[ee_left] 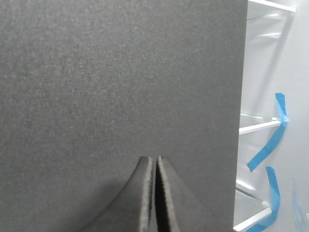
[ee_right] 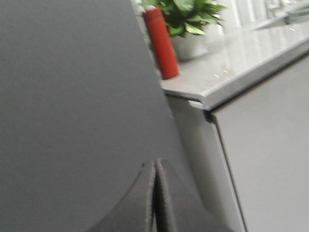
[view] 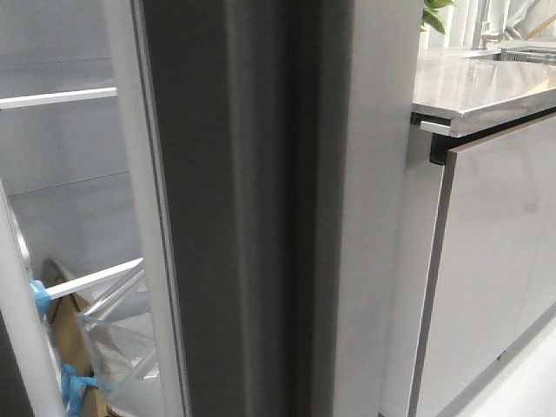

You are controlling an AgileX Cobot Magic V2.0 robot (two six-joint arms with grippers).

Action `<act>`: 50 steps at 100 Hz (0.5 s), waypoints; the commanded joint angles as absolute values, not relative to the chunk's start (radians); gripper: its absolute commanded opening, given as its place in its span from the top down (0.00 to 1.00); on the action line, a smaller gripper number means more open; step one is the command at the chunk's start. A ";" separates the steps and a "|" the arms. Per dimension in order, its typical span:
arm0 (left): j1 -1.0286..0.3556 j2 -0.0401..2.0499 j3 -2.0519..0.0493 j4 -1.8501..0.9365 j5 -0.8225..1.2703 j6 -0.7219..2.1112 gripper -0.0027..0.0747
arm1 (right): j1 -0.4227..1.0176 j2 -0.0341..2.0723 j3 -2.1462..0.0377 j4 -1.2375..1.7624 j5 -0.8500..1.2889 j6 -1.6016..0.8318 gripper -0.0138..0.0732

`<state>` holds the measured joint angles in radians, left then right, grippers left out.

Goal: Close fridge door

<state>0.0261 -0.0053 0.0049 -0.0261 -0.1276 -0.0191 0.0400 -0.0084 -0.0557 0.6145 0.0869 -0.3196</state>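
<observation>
The fridge door (view: 261, 217) is a tall matte dark-grey slab that fills the middle of the front view, edge-on, with a white inner rim strip on its left side. It stands ajar, and the fridge interior shows to its left. In the left wrist view the door's flat face (ee_left: 116, 77) fills most of the frame, and my left gripper (ee_left: 154, 159) is shut, its tips close against that face. In the right wrist view the door (ee_right: 72, 96) fills the left, and my right gripper (ee_right: 155, 162) is shut with its tips against it. Neither gripper shows in the front view.
Inside the fridge are white shelves (view: 61, 97), clear bins (view: 113, 339) and blue tape (ee_left: 273, 140). To the right stand glossy light-grey cabinet fronts (view: 495, 261) under a steel counter (view: 486, 87). A red bottle (ee_right: 161, 43) and a potted plant (ee_right: 186, 19) stand on the counter.
</observation>
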 commanded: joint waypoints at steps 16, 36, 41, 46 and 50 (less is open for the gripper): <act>0.019 -0.016 0.040 -0.030 -0.200 -0.023 0.99 | 0.036 -0.019 -0.322 0.622 0.256 -0.321 0.89; 0.019 -0.016 0.040 -0.030 -0.200 -0.023 0.99 | 0.036 0.096 -0.556 0.622 0.479 -0.321 0.89; 0.019 -0.016 0.040 -0.030 -0.200 -0.023 0.99 | 0.036 0.149 -0.617 0.622 0.524 -0.321 0.89; 0.019 -0.016 0.040 -0.030 -0.200 -0.023 0.99 | 0.036 0.198 -0.679 0.622 0.566 -0.321 0.89; 0.019 -0.016 0.040 -0.030 -0.200 -0.023 0.99 | 0.036 0.232 -0.730 0.623 0.587 -0.321 0.89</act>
